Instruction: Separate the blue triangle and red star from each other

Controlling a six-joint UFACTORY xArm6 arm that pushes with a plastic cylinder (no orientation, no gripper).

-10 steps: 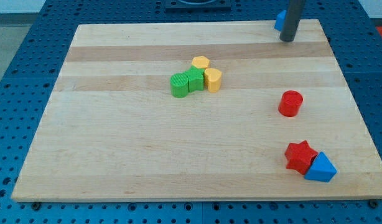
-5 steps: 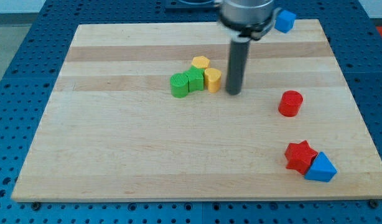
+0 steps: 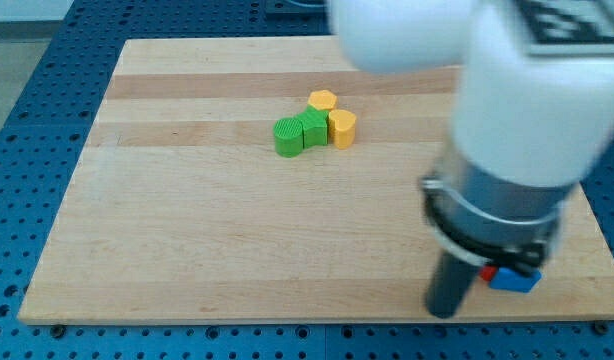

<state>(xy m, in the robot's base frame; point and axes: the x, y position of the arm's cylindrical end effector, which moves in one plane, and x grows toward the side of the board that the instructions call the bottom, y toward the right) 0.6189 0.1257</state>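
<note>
tip (image 3: 445,311) set near-left of star (image 3: 484,271) | star mostly hidden | both judged light, rigid, easily slid | push at seam | tool: plain rod, no jaws

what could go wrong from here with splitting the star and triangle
My tip sits at the view's bottom, just left of the blue triangle, close to the board's bottom edge. A push toward the view's right could slide the triangle off the board. My arm hides the red star, so I may shove both together instead of parting them.

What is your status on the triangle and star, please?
My tip down at the view's bottom, just left of the pair. Blue triangle partly visible; red star mostly hidden behind arm. Contact unclear.
</note>
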